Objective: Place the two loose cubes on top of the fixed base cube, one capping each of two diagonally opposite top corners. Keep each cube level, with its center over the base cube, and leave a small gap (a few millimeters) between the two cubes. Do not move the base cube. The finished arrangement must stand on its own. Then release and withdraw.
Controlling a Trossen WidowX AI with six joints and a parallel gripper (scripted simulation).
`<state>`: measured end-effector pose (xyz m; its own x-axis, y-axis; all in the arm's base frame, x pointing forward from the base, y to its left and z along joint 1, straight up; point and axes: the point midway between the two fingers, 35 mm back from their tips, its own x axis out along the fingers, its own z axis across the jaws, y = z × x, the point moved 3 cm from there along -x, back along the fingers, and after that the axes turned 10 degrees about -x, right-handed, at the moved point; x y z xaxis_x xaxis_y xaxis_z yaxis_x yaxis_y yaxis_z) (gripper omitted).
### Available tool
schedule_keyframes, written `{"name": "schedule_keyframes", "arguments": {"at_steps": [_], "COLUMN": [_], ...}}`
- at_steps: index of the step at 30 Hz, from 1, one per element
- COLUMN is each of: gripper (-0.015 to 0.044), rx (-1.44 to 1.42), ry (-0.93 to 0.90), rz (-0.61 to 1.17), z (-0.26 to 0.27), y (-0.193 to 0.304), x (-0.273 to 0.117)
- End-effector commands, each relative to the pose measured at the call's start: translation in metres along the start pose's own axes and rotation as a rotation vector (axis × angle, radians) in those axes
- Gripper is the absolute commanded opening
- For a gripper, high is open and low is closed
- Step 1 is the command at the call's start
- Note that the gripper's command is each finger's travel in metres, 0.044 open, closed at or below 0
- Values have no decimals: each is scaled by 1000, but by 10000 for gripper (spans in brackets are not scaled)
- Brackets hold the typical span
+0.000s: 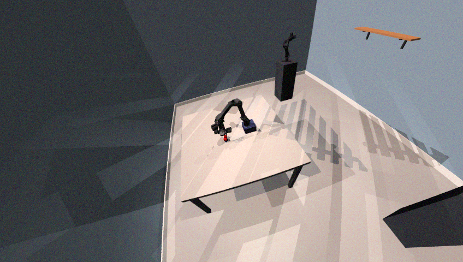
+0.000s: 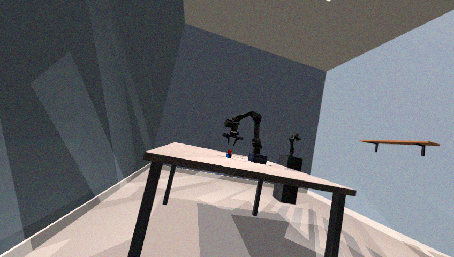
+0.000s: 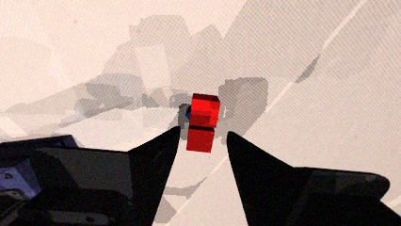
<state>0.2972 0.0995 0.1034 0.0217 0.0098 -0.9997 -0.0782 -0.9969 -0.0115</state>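
Two red cubes sit side by side on the blue base cube (image 2: 228, 156) (image 3: 187, 114). In the wrist view one red cube (image 3: 205, 111) is farther away and the other red cube (image 3: 200, 140) is nearer, with a thin dark gap between them. In the top and exterior views they merge into one small red patch (image 1: 225, 138) (image 2: 229, 152). Most of the base is hidden under them, so exact corner placement and levelness cannot be told. My gripper (image 2: 231, 145) (image 3: 203, 133) is open and empty, with its fingertips clear above the red cubes.
The white table (image 1: 247, 165) (image 2: 191, 156) carries my arm's dark blue mount (image 1: 249, 127) (image 2: 257, 158), to the right of the cubes in the top and exterior views. A second arm (image 1: 286, 48) (image 2: 292, 146) stands on a black pedestal (image 1: 285, 81) behind the table. Shadows cross the tabletop.
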Motion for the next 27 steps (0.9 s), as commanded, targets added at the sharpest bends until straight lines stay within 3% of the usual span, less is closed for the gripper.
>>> {"name": "schedule_keyframes", "arguments": {"at_steps": [1,7,15,21,27], "gripper": [205,205,400,400,400], "rx": [0,0,0,0,0], "ry": [10,10,4,-1,-5], "rz": [-4,-4,-2,0,-7], "z": [-1,-1,0,1,38], "y": [0,0,0,-2,-68], "x": [-8,-8,-14,-12,-14]}}
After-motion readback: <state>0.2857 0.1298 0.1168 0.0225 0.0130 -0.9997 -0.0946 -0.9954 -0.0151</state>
